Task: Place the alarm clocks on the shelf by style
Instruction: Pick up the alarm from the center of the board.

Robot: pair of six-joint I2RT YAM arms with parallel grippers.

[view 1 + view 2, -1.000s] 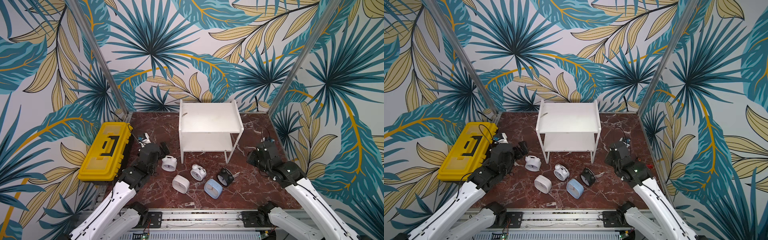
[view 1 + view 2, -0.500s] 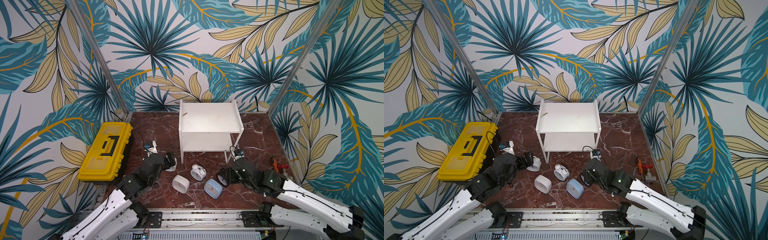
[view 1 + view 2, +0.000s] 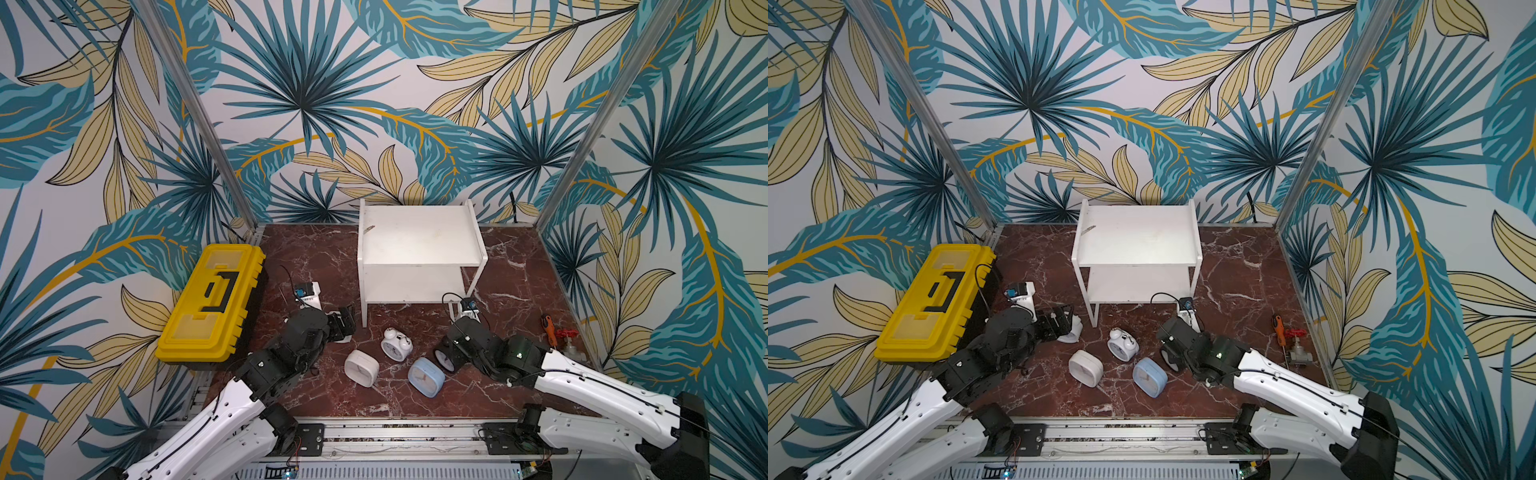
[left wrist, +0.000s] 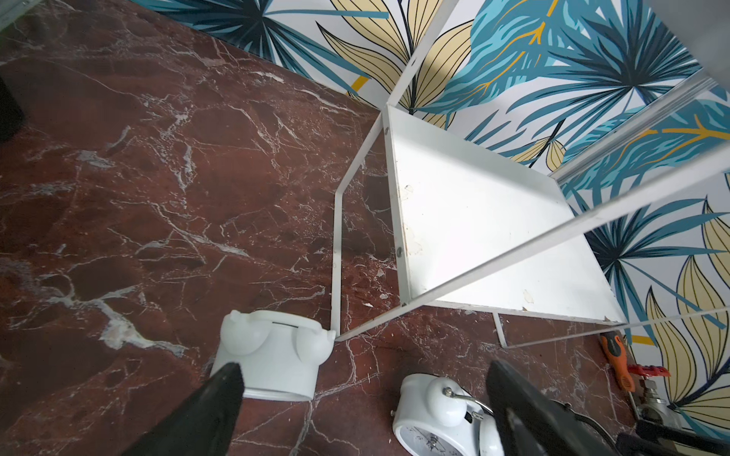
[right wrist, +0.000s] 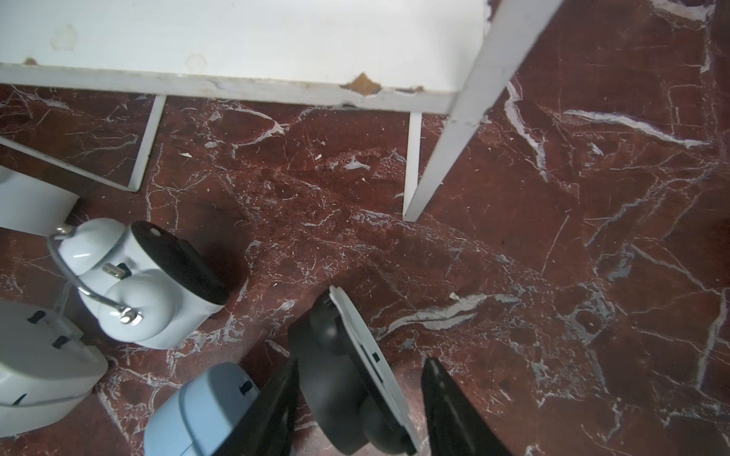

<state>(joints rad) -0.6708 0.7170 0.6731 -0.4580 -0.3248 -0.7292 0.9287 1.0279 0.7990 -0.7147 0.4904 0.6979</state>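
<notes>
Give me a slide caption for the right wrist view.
Right gripper straddles the black twin-bell clock near the shelf leg.

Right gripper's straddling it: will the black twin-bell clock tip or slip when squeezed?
The black twin-bell clock stands thin and upright inside the right gripper, so a nudge may tip it. Its rounded shell looks smooth and might slip unless pinched face-to-back.

— Our left arm [image 3: 199, 432] and right arm [image 3: 602, 386] wear white shells, with black joints [image 3: 277, 417].
— And thin black cables [image 3: 623, 393] run along them. Toward the shelf [image 3: 419, 237] we turn all black; a green light [image 3: 518, 355] glows on our right one.
</notes>
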